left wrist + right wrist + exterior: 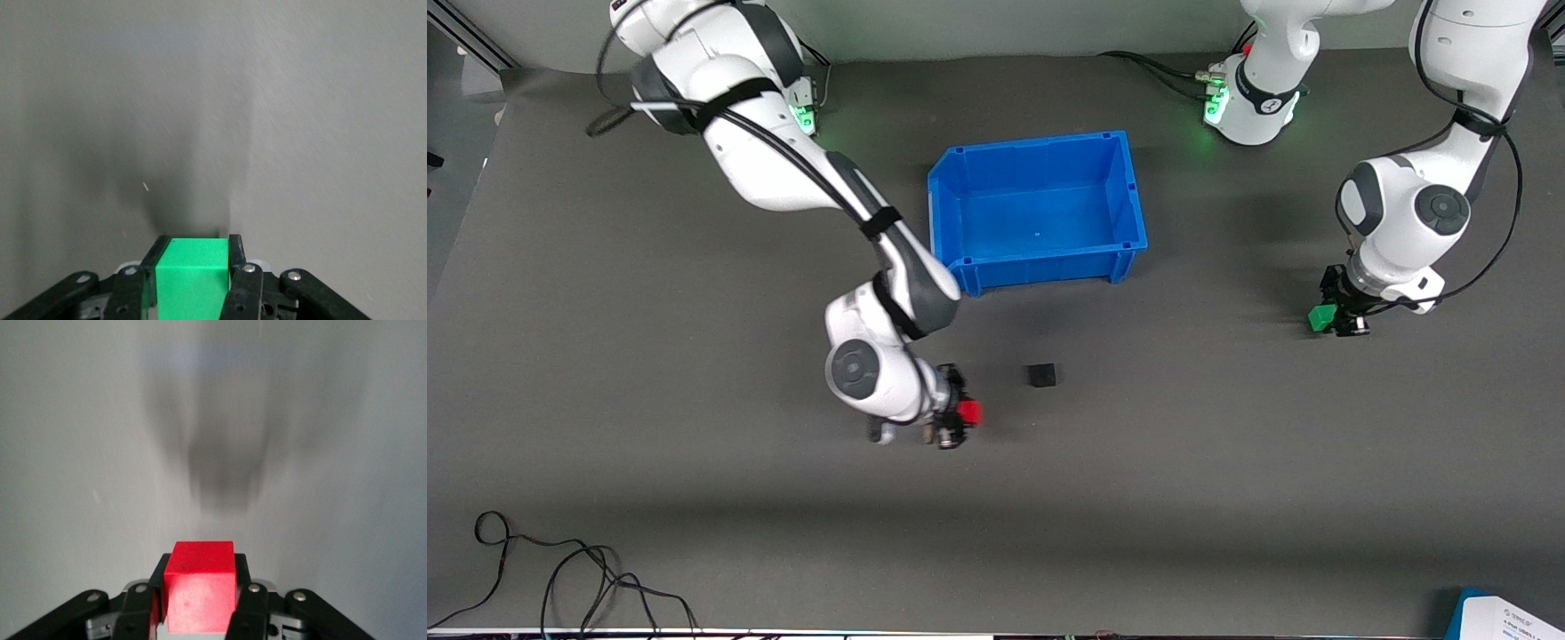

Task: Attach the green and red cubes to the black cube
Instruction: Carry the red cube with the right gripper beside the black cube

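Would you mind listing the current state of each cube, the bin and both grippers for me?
Green cube: clamped between the left gripper's fingers.
Red cube: clamped between the right gripper's fingers.
Black cube: loose on the table, nothing attached, nearer the front camera than the bin.
Blue bin: upright, nothing inside.
Left gripper: shut on the green cube, toward the left arm's end.
Right gripper: shut on the red cube, beside the black cube.
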Tool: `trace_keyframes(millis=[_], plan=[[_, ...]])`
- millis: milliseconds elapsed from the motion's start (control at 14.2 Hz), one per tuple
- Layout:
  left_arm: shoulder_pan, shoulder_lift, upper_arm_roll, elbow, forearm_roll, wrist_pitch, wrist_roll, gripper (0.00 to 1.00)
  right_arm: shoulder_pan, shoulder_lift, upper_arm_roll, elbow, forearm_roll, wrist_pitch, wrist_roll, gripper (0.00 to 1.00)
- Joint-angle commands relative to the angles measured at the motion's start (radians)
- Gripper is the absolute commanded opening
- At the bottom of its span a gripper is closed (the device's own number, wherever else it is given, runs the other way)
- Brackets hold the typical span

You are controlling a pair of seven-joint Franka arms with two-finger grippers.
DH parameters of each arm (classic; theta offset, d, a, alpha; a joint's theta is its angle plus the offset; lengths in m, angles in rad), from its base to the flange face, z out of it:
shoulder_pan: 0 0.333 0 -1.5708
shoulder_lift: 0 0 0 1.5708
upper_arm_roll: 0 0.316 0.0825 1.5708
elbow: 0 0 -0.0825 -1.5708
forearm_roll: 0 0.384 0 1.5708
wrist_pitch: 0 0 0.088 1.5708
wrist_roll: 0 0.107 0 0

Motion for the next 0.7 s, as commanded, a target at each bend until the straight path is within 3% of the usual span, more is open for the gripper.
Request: trace_keyframes(millis=[0,211,632], plan=[[-0.088,0.006,0.003,0.123,0.008,-0.155,-0.112,0.00,0.041,0.082,0.014,0.105,0.006,0.017,0.055,0.16],[-0.171,0.045,0.002,0.235,0.008,-0.238,-0.214,0.00,0.062,0.112,0.011,0.111,0.006,0.023,0.071,0.16],[-0.399,0.199,0.000,0.436,0.000,-0.249,-0.437,0.00,0.085,0.122,0.006,0.103,0.002,0.024,0.071,0.16]])
